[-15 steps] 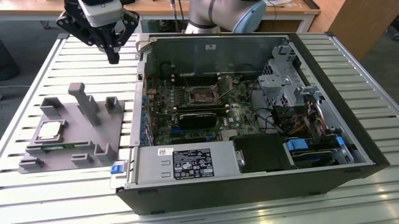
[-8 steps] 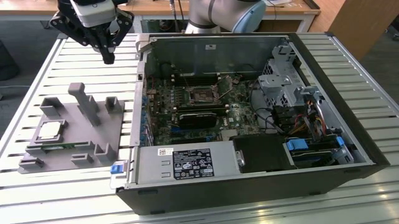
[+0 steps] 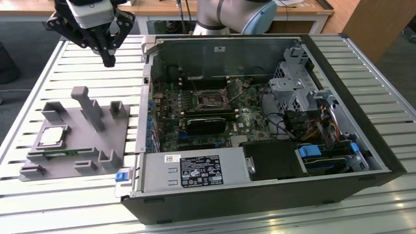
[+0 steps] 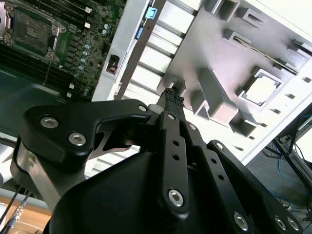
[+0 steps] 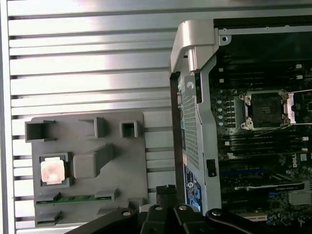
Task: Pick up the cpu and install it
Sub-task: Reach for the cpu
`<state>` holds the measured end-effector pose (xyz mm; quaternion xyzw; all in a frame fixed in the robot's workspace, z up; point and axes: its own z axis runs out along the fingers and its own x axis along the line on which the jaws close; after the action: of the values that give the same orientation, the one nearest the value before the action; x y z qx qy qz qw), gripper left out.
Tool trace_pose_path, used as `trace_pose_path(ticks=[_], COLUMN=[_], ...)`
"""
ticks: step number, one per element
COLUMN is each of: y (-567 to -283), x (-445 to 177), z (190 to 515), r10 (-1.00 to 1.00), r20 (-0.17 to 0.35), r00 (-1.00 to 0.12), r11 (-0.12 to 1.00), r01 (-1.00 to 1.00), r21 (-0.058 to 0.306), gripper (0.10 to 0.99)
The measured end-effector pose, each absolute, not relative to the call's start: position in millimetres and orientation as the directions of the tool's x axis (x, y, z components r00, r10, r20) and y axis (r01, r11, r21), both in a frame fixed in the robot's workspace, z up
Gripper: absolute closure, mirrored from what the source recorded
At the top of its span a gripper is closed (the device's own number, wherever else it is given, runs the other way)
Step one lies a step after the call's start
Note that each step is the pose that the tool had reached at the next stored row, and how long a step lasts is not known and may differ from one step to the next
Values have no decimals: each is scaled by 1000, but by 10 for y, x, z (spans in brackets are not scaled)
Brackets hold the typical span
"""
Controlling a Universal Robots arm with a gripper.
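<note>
The gripper (image 3: 108, 61) is hanging in the air over the slatted table (image 3: 71, 73), high over the far end of the grey tray (image 3: 116, 139) and near the wall of the open computer case (image 3: 260, 195). Its jaws are sitting closed, tips pressed together, and they are holding nothing; the second wrist view is showing the gripper (image 4: 171, 96) the same way, with the tray (image 4: 253, 44) below it.

The cpu (image 3: 53, 136) is lying flat, metal face up, in a square pocket of the tray, towards the exterior view's left and well apart from the gripper. In the first wrist view the cpu (image 5: 52, 171) is sitting just beside a tall grey post of the tray (image 5: 122, 165), and a green memory stick (image 5: 73, 199) is lying in a slot along the tray's edge near it.

Inside the case, the socket (image 5: 265, 109) on the board is showing dark, with its metal bracket folded back to one side
</note>
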<state>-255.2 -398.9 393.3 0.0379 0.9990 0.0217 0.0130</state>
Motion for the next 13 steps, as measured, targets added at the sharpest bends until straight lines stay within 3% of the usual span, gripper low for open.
trace_pose_path(ticks=[13], y=[-3989], x=[-2678], z=[3933], r10=[76], r20=[-24], r00=[-997], r11=[996], r01=[75], r21=[44], gripper=[980])
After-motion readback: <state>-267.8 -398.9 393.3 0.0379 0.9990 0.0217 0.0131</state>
